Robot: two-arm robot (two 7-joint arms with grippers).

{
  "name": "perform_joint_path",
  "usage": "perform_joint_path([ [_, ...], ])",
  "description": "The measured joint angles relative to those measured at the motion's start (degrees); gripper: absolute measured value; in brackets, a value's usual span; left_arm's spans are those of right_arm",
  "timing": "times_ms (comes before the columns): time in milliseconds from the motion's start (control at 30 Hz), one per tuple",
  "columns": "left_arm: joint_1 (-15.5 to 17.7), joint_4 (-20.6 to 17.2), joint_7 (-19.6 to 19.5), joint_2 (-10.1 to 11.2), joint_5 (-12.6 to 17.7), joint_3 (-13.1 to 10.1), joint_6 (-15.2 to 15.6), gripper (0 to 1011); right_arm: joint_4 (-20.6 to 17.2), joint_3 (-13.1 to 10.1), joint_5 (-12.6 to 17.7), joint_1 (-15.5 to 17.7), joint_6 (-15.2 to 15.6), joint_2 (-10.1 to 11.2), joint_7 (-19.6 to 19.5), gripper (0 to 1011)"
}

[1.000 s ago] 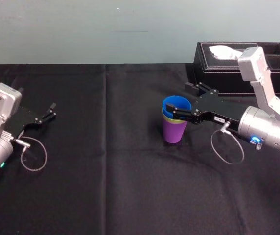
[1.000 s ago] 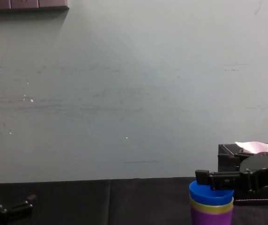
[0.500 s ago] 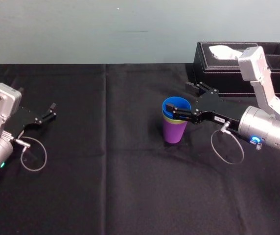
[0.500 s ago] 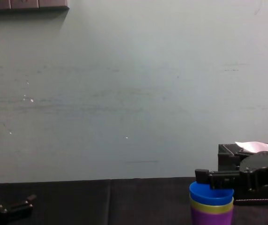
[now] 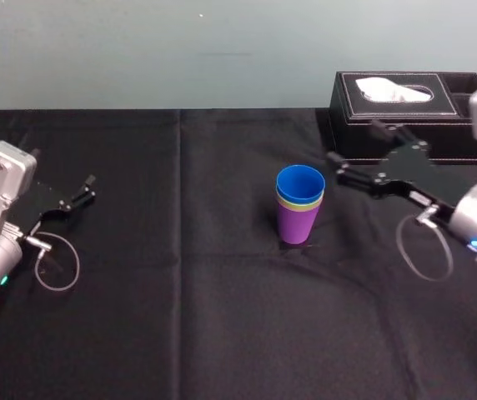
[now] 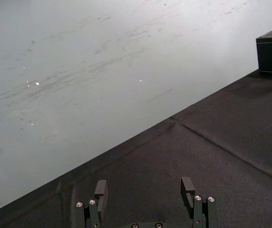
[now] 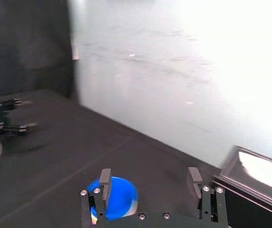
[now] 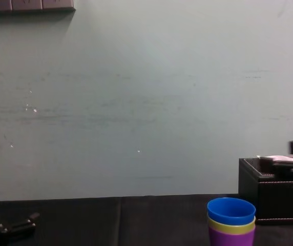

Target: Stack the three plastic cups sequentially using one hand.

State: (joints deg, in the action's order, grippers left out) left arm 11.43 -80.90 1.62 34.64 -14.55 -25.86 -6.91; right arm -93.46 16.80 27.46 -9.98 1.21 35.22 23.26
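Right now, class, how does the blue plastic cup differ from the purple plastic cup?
The blue plastic cup tops the stack; the purple plastic cup is the bottom, standing on the black cloth. The blue cup shows only its rim band and open mouth; the purple cup shows its tapered wall. Both stand upright, nested with the lime plastic cup between, clear of the open right gripper.

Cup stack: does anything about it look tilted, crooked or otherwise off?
Nothing stands out. The blue cup nests in the yellow-green cup, that in the purple cup, all upright and level on the table. The right claw hangs open, clear of the stack; the left claw is parked far left.
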Motion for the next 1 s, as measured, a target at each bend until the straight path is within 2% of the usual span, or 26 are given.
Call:
perform_joint_path([
  [200,0.0,0.0,0.0,0.0,0.0,0.0,0.0,1011,-2.6,-5.1,-0.9,6.4,-2.1,0.6,-5.0,1000],
  [367,0.0,0.0,0.0,0.0,0.0,0.0,0.0,1011,-2.1,-7.9,-0.9,9.7,-3.1,0.4,-6.3,1000],
  [667,0.0,0.0,0.0,0.0,0.0,0.0,0.0,1011,1.9,-9.1,-1.2,11.1,-3.9,-1.2,-5.8,1000],
  [1000,0.0,0.0,0.0,0.0,0.0,0.0,0.0,1011,1.4,-9.1,-1.3,11.1,-3.9,-1.0,-5.8,1000],
])
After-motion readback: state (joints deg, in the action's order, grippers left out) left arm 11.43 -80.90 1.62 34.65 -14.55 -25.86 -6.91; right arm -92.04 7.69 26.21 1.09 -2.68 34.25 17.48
